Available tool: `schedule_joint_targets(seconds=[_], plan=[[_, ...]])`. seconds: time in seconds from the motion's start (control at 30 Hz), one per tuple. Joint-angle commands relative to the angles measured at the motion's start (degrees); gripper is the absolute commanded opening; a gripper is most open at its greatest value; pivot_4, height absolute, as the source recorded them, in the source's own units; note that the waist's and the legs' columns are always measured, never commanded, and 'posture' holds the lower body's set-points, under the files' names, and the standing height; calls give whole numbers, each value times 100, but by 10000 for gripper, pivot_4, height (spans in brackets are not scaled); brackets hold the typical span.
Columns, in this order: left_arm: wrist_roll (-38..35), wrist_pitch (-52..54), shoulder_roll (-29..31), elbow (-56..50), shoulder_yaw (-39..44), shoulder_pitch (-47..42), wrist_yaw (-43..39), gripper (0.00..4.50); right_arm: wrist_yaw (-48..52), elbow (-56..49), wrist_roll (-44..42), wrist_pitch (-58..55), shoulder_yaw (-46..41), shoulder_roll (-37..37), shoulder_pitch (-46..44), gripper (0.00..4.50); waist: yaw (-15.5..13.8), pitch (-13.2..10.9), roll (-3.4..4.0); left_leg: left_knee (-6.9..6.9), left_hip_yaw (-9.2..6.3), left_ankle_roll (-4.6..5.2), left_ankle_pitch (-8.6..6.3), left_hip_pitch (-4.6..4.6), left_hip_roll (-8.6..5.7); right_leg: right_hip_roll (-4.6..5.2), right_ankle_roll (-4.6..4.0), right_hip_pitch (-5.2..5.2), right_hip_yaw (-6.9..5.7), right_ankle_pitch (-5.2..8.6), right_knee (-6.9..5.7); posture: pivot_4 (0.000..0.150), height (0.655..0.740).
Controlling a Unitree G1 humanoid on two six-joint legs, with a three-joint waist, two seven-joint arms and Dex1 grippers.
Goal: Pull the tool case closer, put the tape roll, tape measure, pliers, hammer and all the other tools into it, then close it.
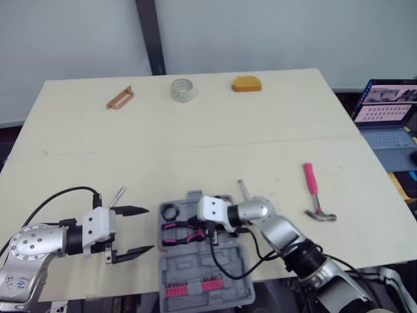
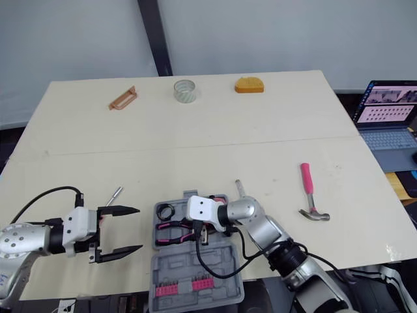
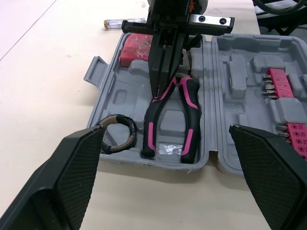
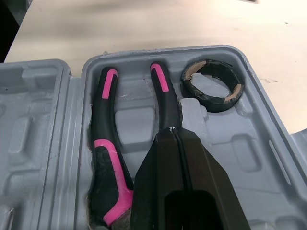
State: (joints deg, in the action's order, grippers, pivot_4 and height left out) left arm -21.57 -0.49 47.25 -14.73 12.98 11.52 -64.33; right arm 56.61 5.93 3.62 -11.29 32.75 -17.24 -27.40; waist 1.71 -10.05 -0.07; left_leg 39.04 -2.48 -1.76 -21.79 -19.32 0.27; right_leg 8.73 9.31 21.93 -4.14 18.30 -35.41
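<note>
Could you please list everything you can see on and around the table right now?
Table: one, pale wood.
Tool case: one, grey, open, near edge.
Pliers: one, black-pink, in the case.
Tape ring: one, black, beside the pliers.
Bit strips: two, pink, case's near half.
Glass: one, clear, far side.
Bread slice: one, orange, far side.
Flat tool: one, brown-orange, far left.
Hammer: one, pink handle, right of case.
Screwdrivers: two, silver; left of case, behind case.
Laptop: one, open, beyond table's right edge.
Left gripper: one, black fingers, open, left of case.
Right gripper: one, black fingers, shut, tips at pliers handle.
</note>
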Motion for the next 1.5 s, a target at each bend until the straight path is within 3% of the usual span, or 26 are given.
schedule_joint_targets(seconds=[0.03, 0.7, 1.23, 1.5], plan=[[-6, -64, -38, 22, 31, 23, 34, 45000, 16, 395, 414, -400, 291, -227, 183, 148, -6, 1, 1, -1, 0, 0, -1, 7, 1, 0, 0, -8, 0, 0, 3, 1500, 7400], [41, -143, -41, 223, -56, -2, 52, 45000, 31, 530, 544, -799, 551, -422, 89, 148, -20, 87, 67, -4, -10, 5, -5, 16, 0, 0, 0, -39, -7, 0, 37, 1500, 7400], [44, -84, -52, 180, -101, 28, 124, 45000, -16, 560, 445, -573, 465, -370, 112, 148, -19, 88, 69, -6, -11, 5, -6, 16, 1, 0, 0, -38, -7, 0, 40, 1500, 7400], [-31, 233, -59, -17, -94, 99, 255, 45000, 233, -481, -1042, -829, -791, -192, 310, 148, -22, 73, 75, -6, -12, 4, -9, 9, 1, -1, 0, -37, -8, 0, 46, 1500, 7400]])
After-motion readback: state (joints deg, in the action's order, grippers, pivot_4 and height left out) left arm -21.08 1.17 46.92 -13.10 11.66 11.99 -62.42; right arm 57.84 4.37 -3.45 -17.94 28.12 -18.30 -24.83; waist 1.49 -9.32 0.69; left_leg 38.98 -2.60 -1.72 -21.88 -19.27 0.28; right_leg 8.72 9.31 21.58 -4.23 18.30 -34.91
